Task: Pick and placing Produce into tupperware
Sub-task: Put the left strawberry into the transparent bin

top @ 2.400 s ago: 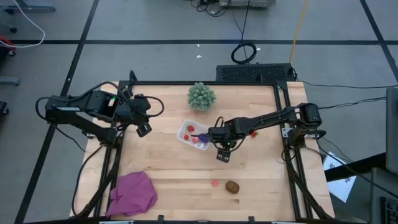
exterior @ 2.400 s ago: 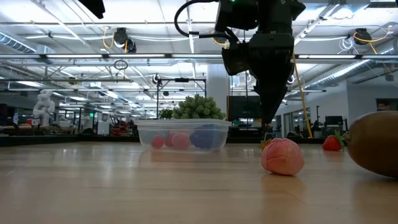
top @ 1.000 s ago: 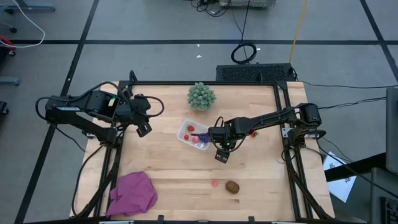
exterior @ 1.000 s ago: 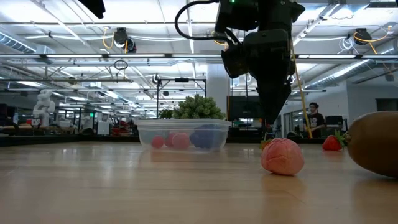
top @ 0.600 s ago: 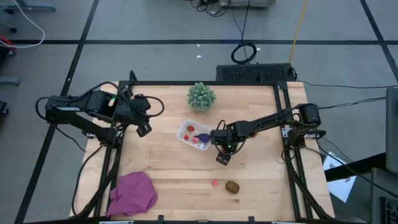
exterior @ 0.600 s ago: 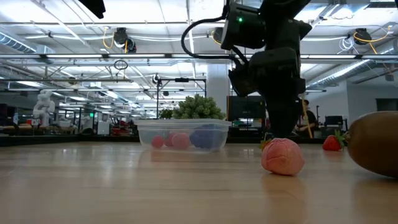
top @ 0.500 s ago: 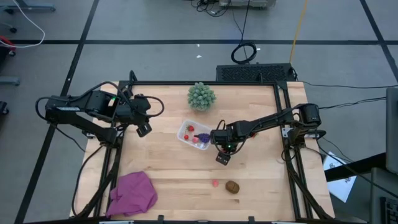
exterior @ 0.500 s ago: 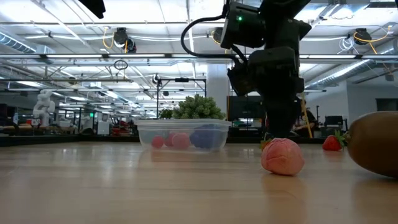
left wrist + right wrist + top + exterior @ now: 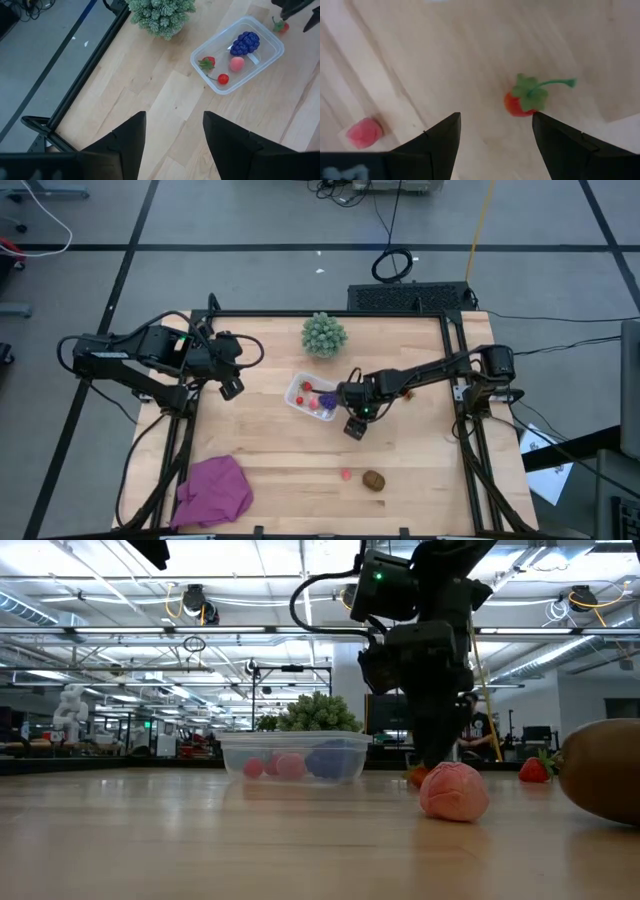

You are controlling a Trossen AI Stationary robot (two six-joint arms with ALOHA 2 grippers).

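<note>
Fingers spread on my right gripper (image 9: pixel 492 137), I hang over a loose strawberry (image 9: pixel 522 100) mid-worktop, just beside the tupperware (image 9: pixel 311 396) holding earlier produce. Left gripper (image 9: pixel 172 135) waits open near the left edge, clear.

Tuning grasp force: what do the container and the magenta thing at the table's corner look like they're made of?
Tupperware: clear, glossy, stiff-looking plastic; the fruit inside and the wood beneath show through its walls. Magenta cloth: soft matte fabric, judging by its rumpled, irregular outline and folds; the weave is too small to tell.
</note>
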